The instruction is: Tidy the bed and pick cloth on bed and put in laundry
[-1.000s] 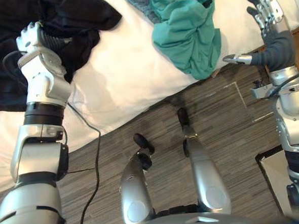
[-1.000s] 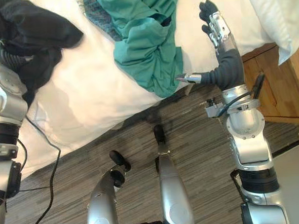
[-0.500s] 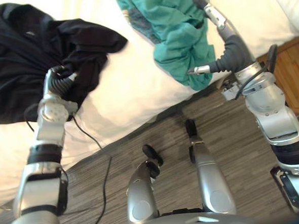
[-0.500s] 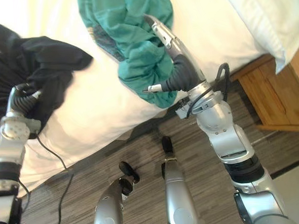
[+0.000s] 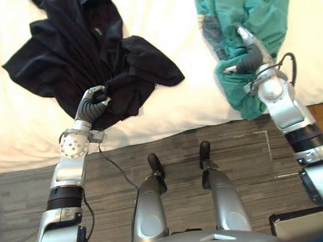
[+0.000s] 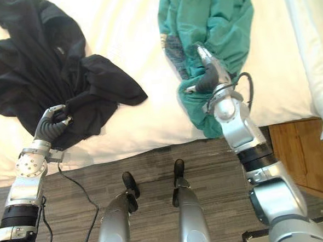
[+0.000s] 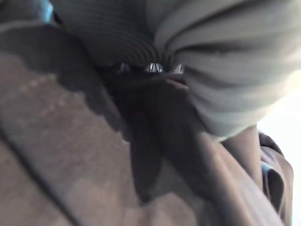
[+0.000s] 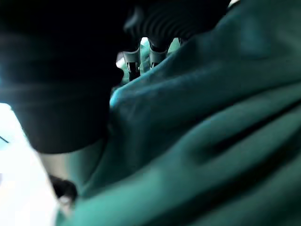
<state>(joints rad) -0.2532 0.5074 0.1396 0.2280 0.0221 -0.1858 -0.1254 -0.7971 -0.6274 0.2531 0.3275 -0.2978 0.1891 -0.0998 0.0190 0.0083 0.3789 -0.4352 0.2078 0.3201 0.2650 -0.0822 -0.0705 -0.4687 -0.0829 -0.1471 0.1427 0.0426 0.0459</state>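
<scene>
Bed [image 5: 161,33]: white sheet across the far half of the head views, its near edge meeting the grey plank floor [image 5: 23,195].
Black cloth [image 5: 80,43]: crumpled on the sheet at about 10 o'clock, one lobe trailing toward 3 o'clock – all of it on the bed.
Teal cloth [image 5: 253,5]: bunched at about 1 o'clock, well apart from the black one, its near end hanging over the bed's edge.
Left hand [image 5: 93,103]: at the black cloth's near edge, fingers and thumb curled in and clamped on a fold; its wrist view has dark fabric bunched right against the fingers [image 7: 151,68].
Right hand [image 5: 250,58]: lying on the teal cloth near its near end, fingers [image 5: 243,34] straight and pointing toward 12 o'clock, thumb [image 5: 229,69] held apart toward 9 o'clock – not closed on the fabric.
Pillow [image 6: 313,46]: white, on the bed at 3 o'clock.
Nightstand [image 6: 298,156]: wooden, just beside the bed at 4 o'clock.
</scene>
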